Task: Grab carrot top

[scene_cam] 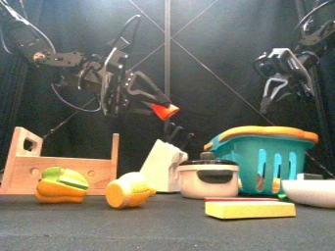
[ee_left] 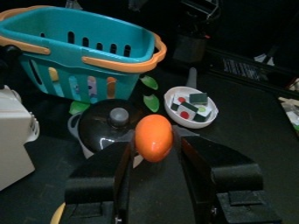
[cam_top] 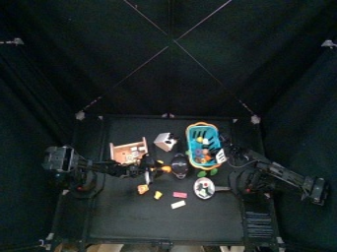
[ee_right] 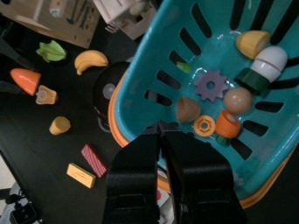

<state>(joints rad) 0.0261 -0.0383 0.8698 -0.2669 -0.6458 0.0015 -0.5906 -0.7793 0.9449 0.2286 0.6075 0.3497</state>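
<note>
Top: left gripper (cam_top: 162,166) mid-worktop.
Front: it holds the orange plastic carrot top (scene_cam: 164,111) aloft, clear of the black worktop (scene_cam: 167,225).
Left wrist: fingers (ee_left: 126,162) clamp the carrot.
Right wrist: right gripper (ee_right: 162,138) fingers nearly closed, empty, over the teal plastic basket (ee_right: 177,68).

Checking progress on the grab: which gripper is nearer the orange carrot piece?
Left. The left gripper holds the carrot piece between its fingers; the right gripper hangs over the teal basket, apart from it.
</note>
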